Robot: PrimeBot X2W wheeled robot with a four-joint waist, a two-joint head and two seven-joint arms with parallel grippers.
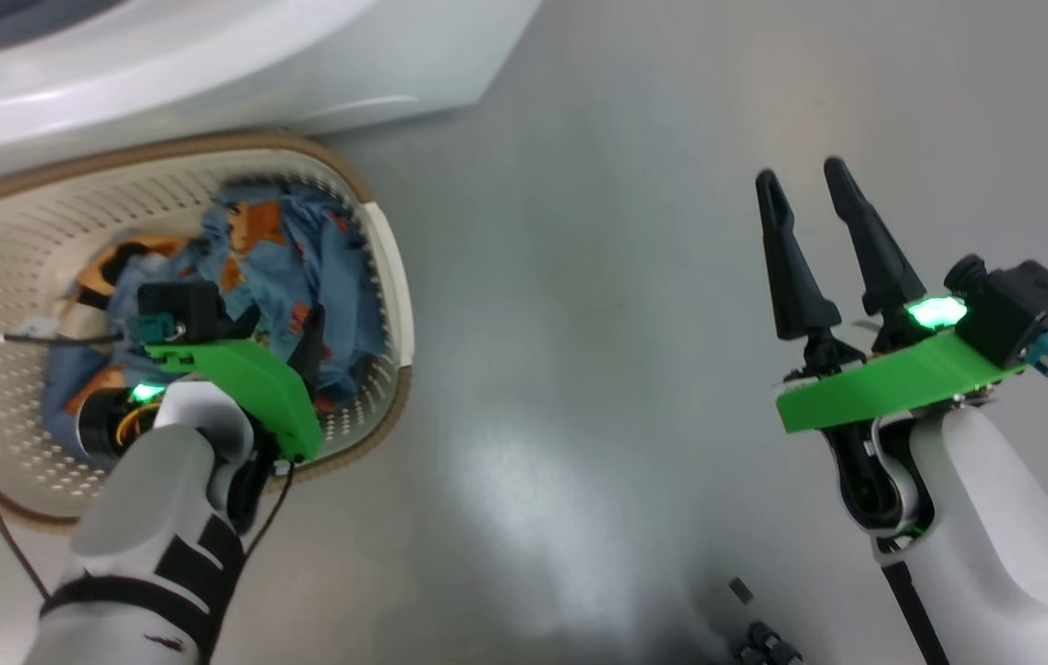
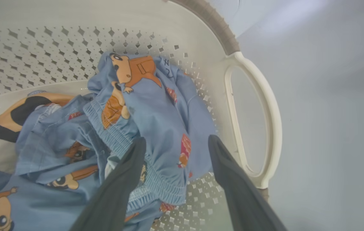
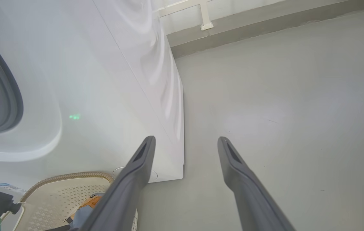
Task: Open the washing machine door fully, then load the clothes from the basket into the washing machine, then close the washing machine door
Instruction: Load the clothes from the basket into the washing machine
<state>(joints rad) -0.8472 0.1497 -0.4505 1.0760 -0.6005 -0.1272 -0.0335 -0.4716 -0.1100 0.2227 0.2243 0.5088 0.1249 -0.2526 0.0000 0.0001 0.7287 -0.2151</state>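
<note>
Loading looks like the step in hand. The washing machine fills the upper left of the right wrist view. The basket sits at the head view's left, with the clothes heaped inside. The left gripper, fingers spread and empty, straddles a blue fold; it should sink deeper before pinching, to gather a thick bunch. The right gripper hangs spread over bare floor, right of frame. A blue label, lower left, is too small to read.

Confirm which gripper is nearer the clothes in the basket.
Left. The left gripper is down inside the basket, open, right at the clothes. The right gripper hangs open over the floor, off to the basket's right.
</note>
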